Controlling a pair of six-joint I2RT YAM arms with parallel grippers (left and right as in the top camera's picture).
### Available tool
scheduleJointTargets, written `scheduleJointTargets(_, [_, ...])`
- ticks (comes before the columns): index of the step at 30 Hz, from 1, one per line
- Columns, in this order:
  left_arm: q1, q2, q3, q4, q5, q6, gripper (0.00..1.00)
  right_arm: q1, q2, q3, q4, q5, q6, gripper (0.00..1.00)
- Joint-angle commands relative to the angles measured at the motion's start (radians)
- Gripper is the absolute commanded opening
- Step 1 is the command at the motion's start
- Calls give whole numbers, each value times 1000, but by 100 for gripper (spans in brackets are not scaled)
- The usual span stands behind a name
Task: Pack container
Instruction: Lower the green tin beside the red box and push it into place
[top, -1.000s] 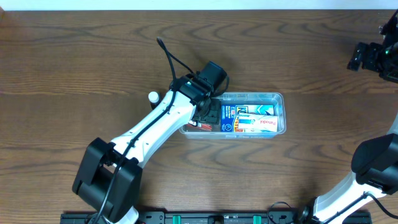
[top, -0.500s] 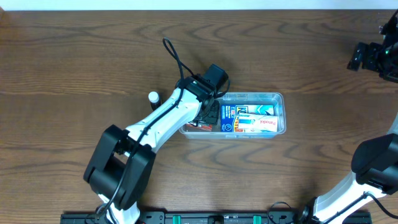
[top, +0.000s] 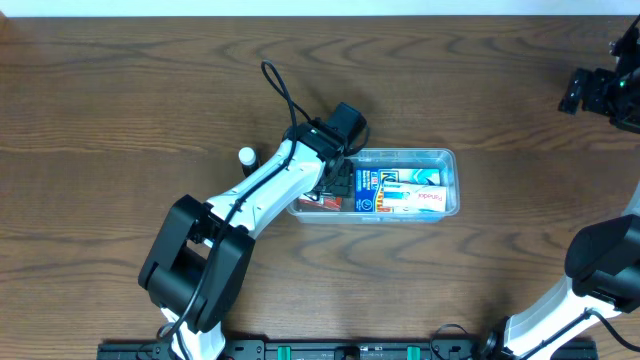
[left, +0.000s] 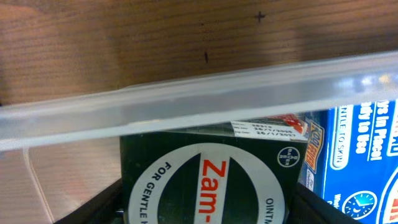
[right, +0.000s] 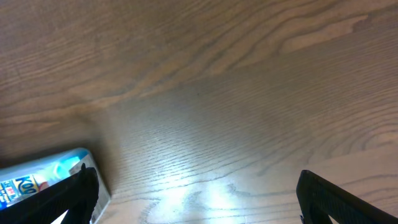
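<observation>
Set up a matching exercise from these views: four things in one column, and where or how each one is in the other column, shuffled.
Things:
1. dark green box
2. blue box
3. small white round object
4. right gripper

Place or state:
A. open, holding nothing
B. outside the container, to its left
C. middle of the container
D. left end of the container

Pairs: 1-D, 2-C, 3-B, 4-A

Robot lab bench: wood-grain table (top: 110, 90), white arm (top: 255, 190), black mounting rail (top: 330, 350).
</observation>
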Motion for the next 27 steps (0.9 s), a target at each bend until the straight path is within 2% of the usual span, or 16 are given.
scheduleJointTargets(1, [6,2,-5,-2,-15,-14,91,-5,-24,16,-1,2,14,99])
scheduleJointTargets(3, [6,2,-5,-2,-10,-14,98,-5,-23,16,-1,2,14,99])
scheduleJointTargets(8, [6,0,-5,-2,-5,-14,98,-5,-24,16,-1,2,14,99])
scheduleJointTargets(20, [5,-4,66,-2,130,-12,98,-5,-24,16,-1,2,14,99])
scheduleJointTargets(27, [4,-19,71,-3,129,-3,98,-5,-24,16,-1,2,14,99])
